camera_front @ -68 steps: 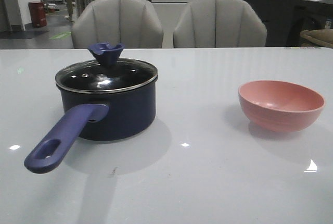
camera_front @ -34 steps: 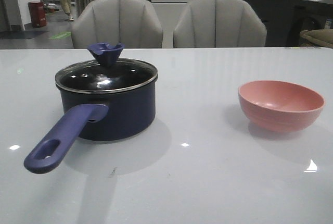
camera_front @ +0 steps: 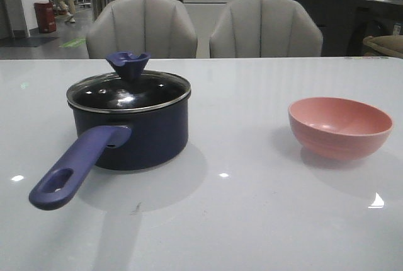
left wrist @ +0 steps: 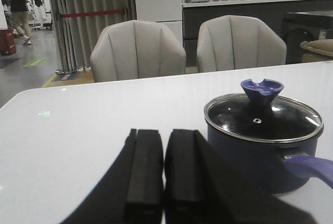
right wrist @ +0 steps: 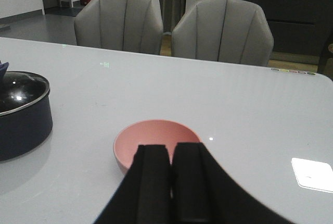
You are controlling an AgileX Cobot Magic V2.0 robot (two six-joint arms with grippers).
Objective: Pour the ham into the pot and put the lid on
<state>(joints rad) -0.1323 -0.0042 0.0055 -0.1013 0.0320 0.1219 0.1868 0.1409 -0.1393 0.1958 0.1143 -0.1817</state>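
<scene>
The pot (camera_front: 130,131) stands upright on the white desk (camera_front: 252,220), well to the left of the pink bowl (camera_front: 340,126). Its purple-blue handle (camera_front: 79,167) points toward the near-left edge of the desk, the oval hole at its end.

The lid (camera_front: 128,91) sits square on the pot, steel rim seated all round, dark blue knob (camera_front: 128,64) upright at centre. The pot's contents cannot be made out through the glass.

The pink bowl rests upright on the desk, well apart from the pot. The visible part of its inside is plain pink; the ham cannot be seen in any view.

Left tool (left wrist: 164,169): seen from its wrist camera, fingers pressed together with only a thin seam between them, pinching nothing, short of the pot.

Right tool (right wrist: 171,182): fingers likewise pressed together, empty, poised just in front of the pink bowl's near rim.

Neither tool appears in the front view. Two grey chairs (camera_front: 141,26) stand behind the desk, beyond the pot.
</scene>
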